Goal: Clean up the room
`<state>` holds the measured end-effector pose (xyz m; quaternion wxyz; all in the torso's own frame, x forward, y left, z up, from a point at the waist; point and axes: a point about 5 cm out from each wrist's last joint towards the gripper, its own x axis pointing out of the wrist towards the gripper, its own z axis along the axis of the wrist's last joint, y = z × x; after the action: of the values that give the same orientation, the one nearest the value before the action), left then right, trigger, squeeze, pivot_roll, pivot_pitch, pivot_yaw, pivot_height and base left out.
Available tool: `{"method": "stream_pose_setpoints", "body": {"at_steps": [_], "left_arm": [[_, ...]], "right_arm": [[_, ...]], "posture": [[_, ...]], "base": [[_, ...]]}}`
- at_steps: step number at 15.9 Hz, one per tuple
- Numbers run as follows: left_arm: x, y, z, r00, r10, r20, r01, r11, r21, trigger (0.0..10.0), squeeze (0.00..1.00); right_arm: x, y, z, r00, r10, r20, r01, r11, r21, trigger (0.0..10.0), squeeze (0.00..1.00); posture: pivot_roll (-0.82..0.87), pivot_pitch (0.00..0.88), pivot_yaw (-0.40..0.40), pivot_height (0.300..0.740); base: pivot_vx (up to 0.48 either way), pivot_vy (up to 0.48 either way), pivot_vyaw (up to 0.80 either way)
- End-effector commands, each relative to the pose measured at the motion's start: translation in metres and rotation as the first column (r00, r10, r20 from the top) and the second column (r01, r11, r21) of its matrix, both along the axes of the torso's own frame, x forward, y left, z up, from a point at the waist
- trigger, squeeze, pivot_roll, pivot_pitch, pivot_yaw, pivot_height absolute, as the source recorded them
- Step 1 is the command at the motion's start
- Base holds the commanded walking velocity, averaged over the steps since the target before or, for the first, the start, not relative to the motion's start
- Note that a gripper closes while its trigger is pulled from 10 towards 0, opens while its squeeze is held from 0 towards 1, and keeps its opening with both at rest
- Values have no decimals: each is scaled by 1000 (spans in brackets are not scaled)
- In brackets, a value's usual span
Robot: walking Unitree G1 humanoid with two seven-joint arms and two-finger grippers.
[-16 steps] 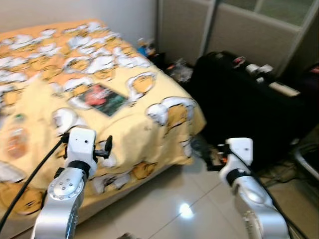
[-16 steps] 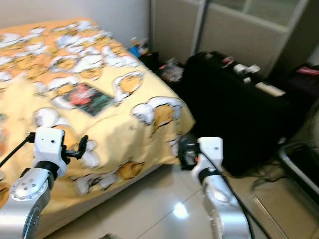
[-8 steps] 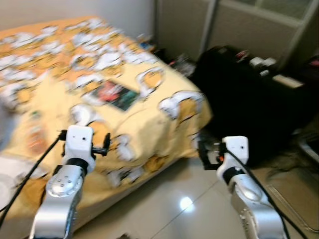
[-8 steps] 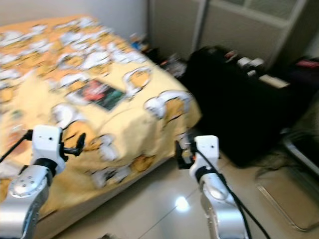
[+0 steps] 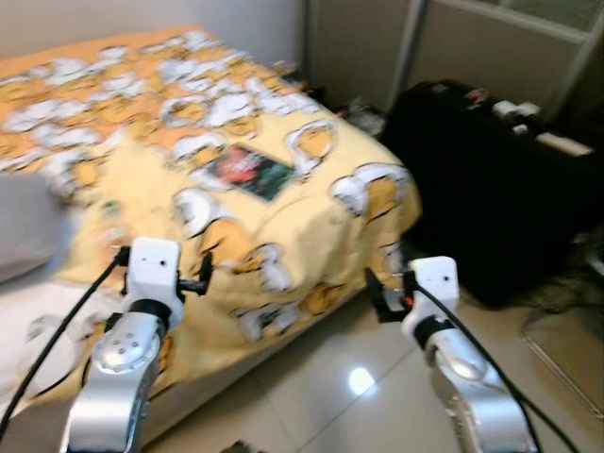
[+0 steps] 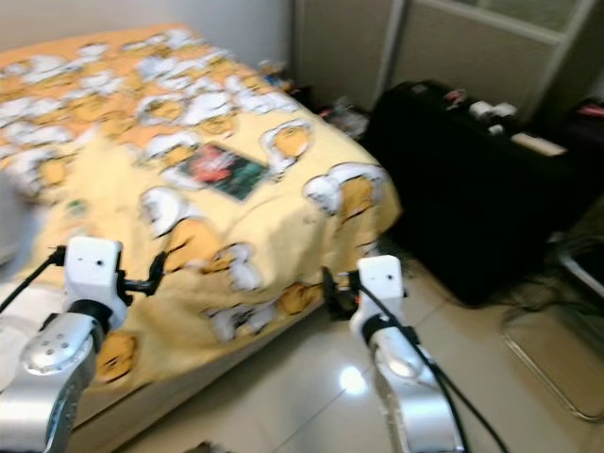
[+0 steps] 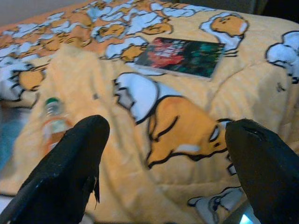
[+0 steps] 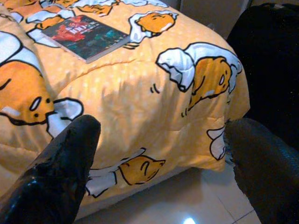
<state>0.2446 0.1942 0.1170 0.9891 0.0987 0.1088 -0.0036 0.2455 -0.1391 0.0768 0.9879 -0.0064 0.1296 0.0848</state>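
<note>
Left pincer released above your yellow bed's foot edge, right pincer released near its corner, book flat mid-bed, bottle lying toward the bed's left side, black suitcase beside the bed

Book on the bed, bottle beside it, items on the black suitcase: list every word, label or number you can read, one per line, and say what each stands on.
Book: print on the red and dark cover, too blurred to read.
Bottle: label too blurred to read.
Items on the black suitcase: too small and blurred to read.
Yellow blanket: cartoon pictures, no words.
</note>
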Motion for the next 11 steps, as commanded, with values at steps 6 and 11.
{"method": "stream_pose_setpoints", "body": {"at_steps": [6, 11], "left_arm": [[6, -3, 7, 998, 11, 63, -11, 1000, -2, 10000, 0], [8, -2, 8, 997, 6, 79, -6, 1000, -2, 10000, 0]], "right_arm": [[6, -3, 4, 1000, 25, 11, -24, 1000, -10, 10000, 0], [12, 4, 12, 995, 97, 39, -96, 995, -28, 10000, 0]], "posture": [[16, 0, 15, 740], [10, 0, 19, 740]], "base": [[0, 97, 0], [248, 0, 800]]}}
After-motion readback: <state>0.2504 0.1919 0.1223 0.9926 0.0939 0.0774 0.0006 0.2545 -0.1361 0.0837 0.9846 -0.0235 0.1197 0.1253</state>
